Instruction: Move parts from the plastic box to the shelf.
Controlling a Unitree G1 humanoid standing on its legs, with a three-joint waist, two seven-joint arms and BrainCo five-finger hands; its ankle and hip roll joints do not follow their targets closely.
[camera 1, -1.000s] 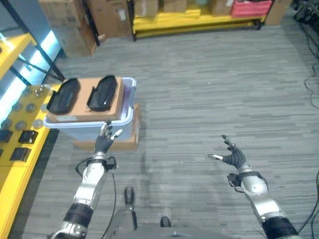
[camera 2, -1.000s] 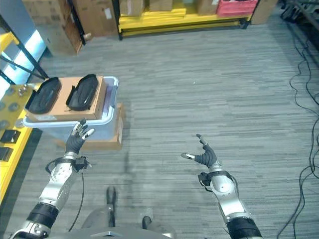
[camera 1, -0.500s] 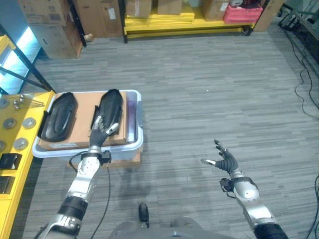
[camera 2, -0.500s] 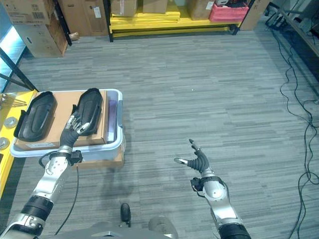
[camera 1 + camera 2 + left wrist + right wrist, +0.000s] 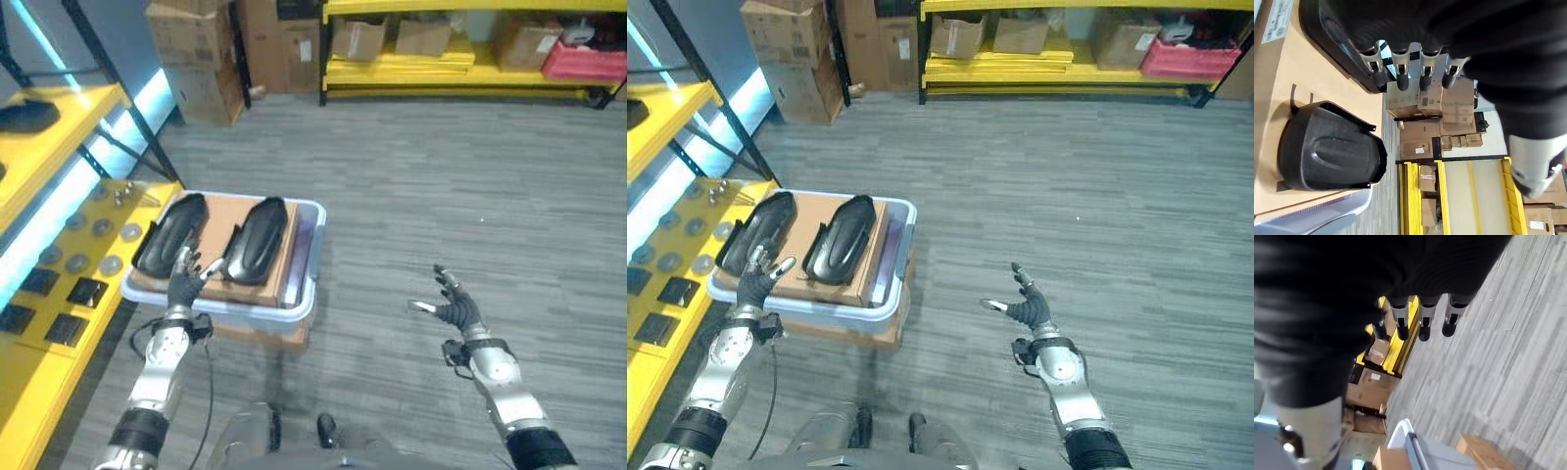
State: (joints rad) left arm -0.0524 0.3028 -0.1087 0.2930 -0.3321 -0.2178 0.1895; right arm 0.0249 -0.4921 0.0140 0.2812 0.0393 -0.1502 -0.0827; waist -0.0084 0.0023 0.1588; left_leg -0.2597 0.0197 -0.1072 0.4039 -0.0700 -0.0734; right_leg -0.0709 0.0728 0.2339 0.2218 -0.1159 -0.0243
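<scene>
The left eye view showed the left hand point(image 5: 182, 282) raised at the near edge of the plastic box point(image 5: 306, 294), palm inward and fingers straight and spread, holding nothing. Its fingertips stood just over the near rim, close to the lower end of the left black part point(image 5: 170, 234). Whether they touched that part could not be told from the head views. In the left wrist view the fingers point(image 5: 1400, 73) reached out straight in a row, their dark tips lying over the edge of one black part point(image 5: 1342, 44), while the other black part point(image 5: 1332, 154) lay apart from them on the brown cardboard sheet point(image 5: 1283, 98).

Both parts lay side by side, lengthwise, on the cardboard that filled the box. The right black part point(image 5: 257, 240) sat beside the left one, clear of the hand. The box rested on a cardboard carton point(image 5: 265, 338) on the grey floor, just beside the yellow shelf point(image 5: 39, 333) at the robot's left, where small dark and round pieces lay.

The right hand point(image 5: 1027, 311) hung over bare floor, well apart from the box, palm turned inward, fingers loosely spread and thumb out, empty. In the right wrist view its fingers point(image 5: 1422, 323) were straight.
</scene>
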